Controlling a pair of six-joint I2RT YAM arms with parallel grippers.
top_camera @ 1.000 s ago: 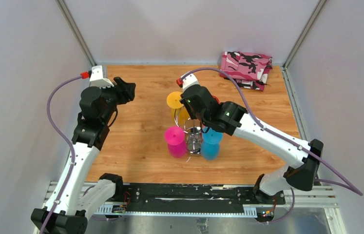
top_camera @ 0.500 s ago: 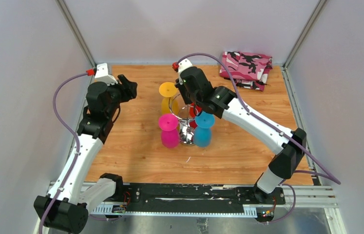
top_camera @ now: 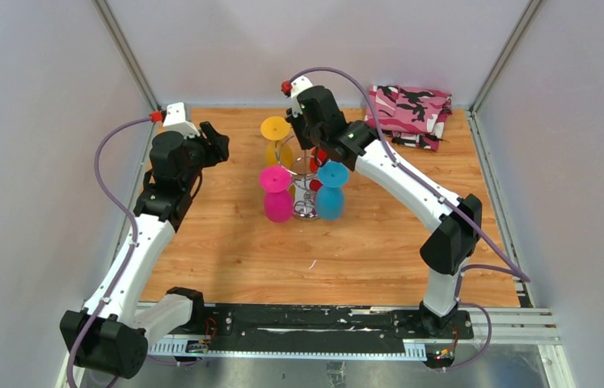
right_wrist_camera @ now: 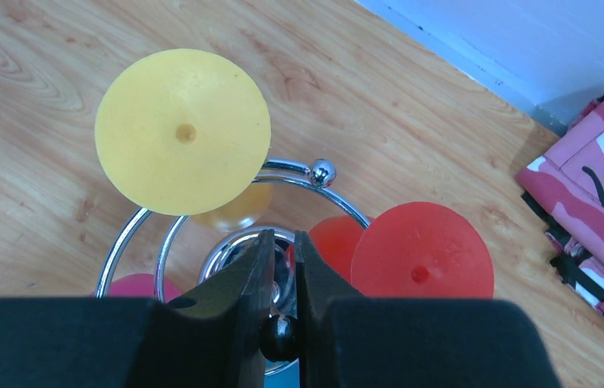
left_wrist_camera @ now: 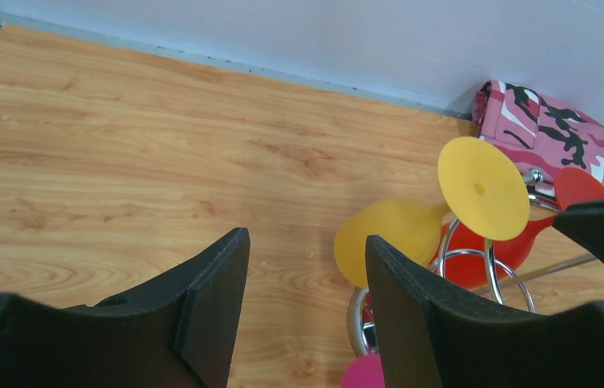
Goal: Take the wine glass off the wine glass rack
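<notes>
1. Overhead, the right hand [right_wrist_camera: 282, 238] sits directly above the wine glass rack [right_wrist_camera: 323, 172], its fingers clenched almost together on the small round knob that tops the central post.
2. That grip is moving the rack, with its glasses, toward the back of the desk.
3. Four glasses hang bowl-down with their feet uppermost, which is how the curled hooks carry them. From the right hand, the yellow glass [left_wrist_camera: 483, 187] is ahead and to the left, and the red glass [right_wrist_camera: 421, 250] is just to the right. The pink glass [top_camera: 276, 179] and the blue glass [top_camera: 332, 174] hang on the near side below it.
4. The left hand [left_wrist_camera: 305, 242] is released and holds nothing; its jaws stand apart over bare wood.
5. From the left hand, the yellow glass lies ahead and to the right, near but not touching. It is the closest glass, so I judge it the likely one to take.
6. No glass is off the rack yet.
7. A folded pink camouflage cloth [top_camera: 410, 105] lies well beyond the right hand, in the far corner.
8. No brand, label or other writing can be read on anything.
</notes>
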